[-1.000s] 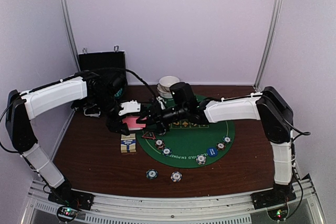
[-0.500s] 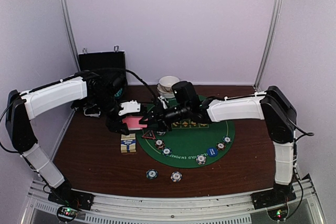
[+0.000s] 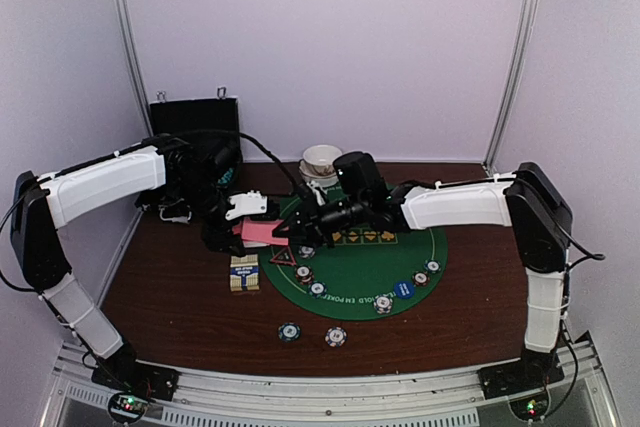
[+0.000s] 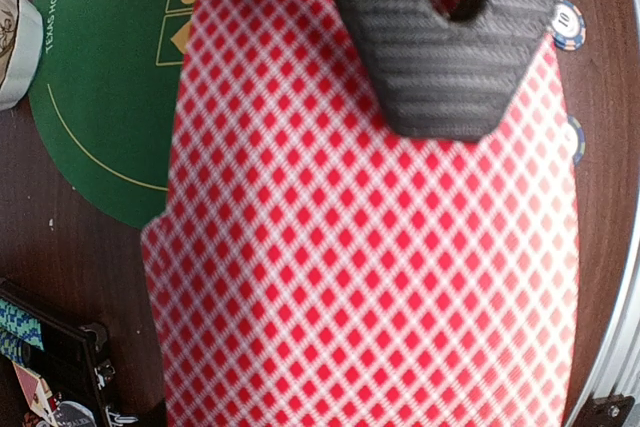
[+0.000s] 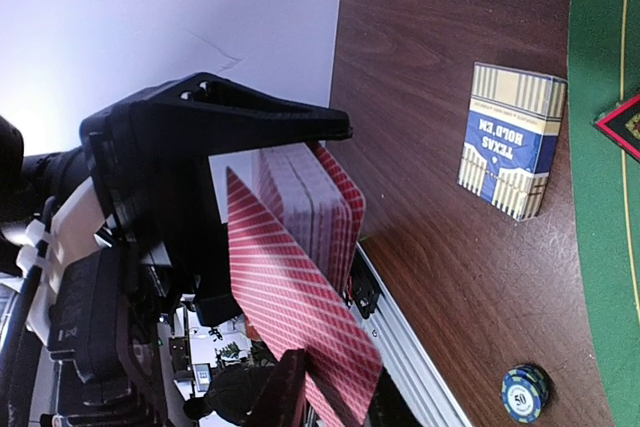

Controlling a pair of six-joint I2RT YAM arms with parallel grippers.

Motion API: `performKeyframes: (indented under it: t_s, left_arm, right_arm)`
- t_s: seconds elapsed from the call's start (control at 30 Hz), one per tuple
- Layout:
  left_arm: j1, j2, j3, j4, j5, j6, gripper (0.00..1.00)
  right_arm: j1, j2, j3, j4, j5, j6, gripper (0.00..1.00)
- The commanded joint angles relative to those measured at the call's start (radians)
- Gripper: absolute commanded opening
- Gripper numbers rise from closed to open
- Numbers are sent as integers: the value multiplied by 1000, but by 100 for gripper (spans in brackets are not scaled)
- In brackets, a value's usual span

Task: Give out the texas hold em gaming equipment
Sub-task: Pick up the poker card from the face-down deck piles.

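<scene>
Nearest, two chips (image 3: 289, 331) lie on the table (image 3: 170, 302) at the mat's (image 3: 355, 265) 6 o'clock. More chips and a blue disc (image 3: 402, 289) ring its rim from 8 to 4 o'clock. A box (image 3: 244, 273) lies at its 9 o'clock, and the marker (image 3: 282, 256) at 10. Just beyond, the left claw (image 3: 240, 232) clenches the cards (image 3: 262, 233). The right claw (image 3: 290, 237) meets them from 3 o'clock, with one finger (image 5: 285, 392) at the front card (image 5: 290, 297), which fans off the rest. Whether that claw is clamped cannot be told. Bowls (image 3: 320, 160) stand at 12 o'clock and the case (image 3: 195, 117) at 10.
</scene>
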Motion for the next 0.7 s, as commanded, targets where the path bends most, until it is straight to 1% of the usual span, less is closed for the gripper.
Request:
performKeyframes:
  t_s: [0.0, 0.27, 0.33, 0.4, 0.47, 0.67]
  left_arm:
    - [3, -27, 19, 42, 2, -6, 20]
    - [4, -28, 5, 44, -9, -5, 16]
    - [3, -30, 3, 44, -9, -5, 15]
    - [3, -32, 3, 44, -10, -5, 10]
    - [3, -34, 1, 43, -16, -5, 8]
    - [5, -45, -9, 44, -36, -5, 7]
  right_arm:
    - [-6, -54, -12, 8, -7, 5, 13]
    - [-31, -100, -44, -13, -3, -10, 3]
    - [-38, -109, -58, -3, -4, -7, 3]
    - [-44, -116, -73, 24, -10, 7, 3]
    - [-54, -120, -84, 39, -17, 16, 2]
    - [-101, -157, -115, 0, -32, -13, 1]
